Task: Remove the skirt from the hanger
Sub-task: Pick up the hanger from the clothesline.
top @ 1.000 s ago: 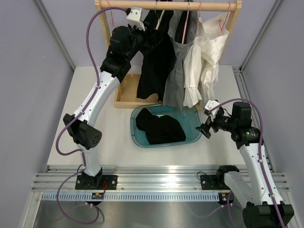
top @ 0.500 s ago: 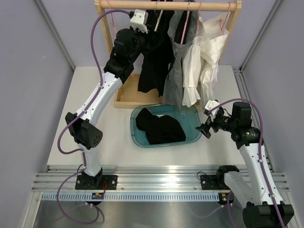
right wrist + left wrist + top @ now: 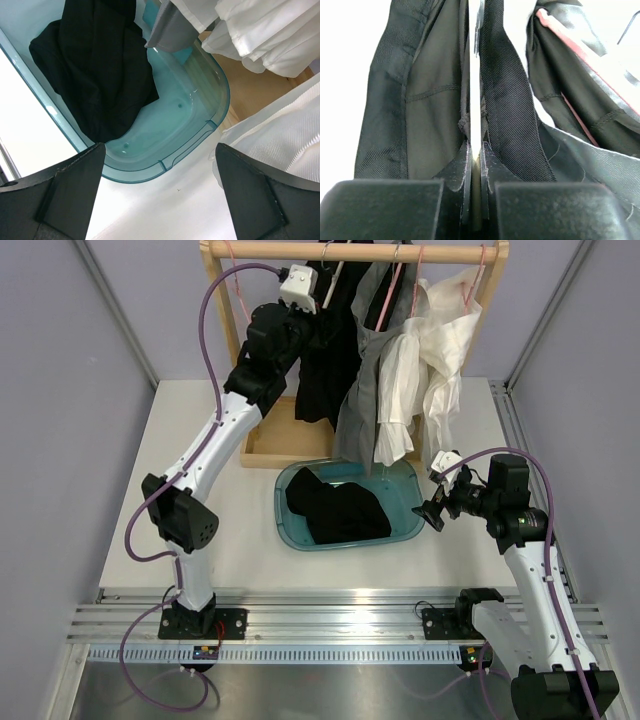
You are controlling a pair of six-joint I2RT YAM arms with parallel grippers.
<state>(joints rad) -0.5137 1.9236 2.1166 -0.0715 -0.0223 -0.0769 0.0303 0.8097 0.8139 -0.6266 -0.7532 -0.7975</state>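
Observation:
The grey pleated skirt point(image 3: 362, 400) hangs from a pink hanger point(image 3: 388, 295) on the wooden rail point(image 3: 350, 252), between a black garment point(image 3: 325, 370) and white garments point(image 3: 430, 360). Its hem point(image 3: 170, 30) dangles over the teal tub point(image 3: 200, 125). My left gripper point(image 3: 318, 318) is up at the rack among the black cloth. In the left wrist view its jaws point(image 3: 476, 147) are shut on a thin pale strip, apparently a hanger edge, with black fabric on both sides. The skirt's grey cloth point(image 3: 600, 165) and the pink hanger point(image 3: 580, 55) lie to its right. My right gripper point(image 3: 437, 508) hovers open point(image 3: 160, 150) beside the tub, holding nothing.
The teal tub point(image 3: 405, 525) holds a crumpled black garment point(image 3: 335, 510). A wooden tray base point(image 3: 262, 445) of the rack sits behind the tub. The rack's posts point(image 3: 222, 300) stand at either side. Grey walls close in left and right.
My left gripper has dipped slightly and pushed right into the hanging clothes and closed its jaws. The skirt and white garments have swung left. The right arm has not moved.

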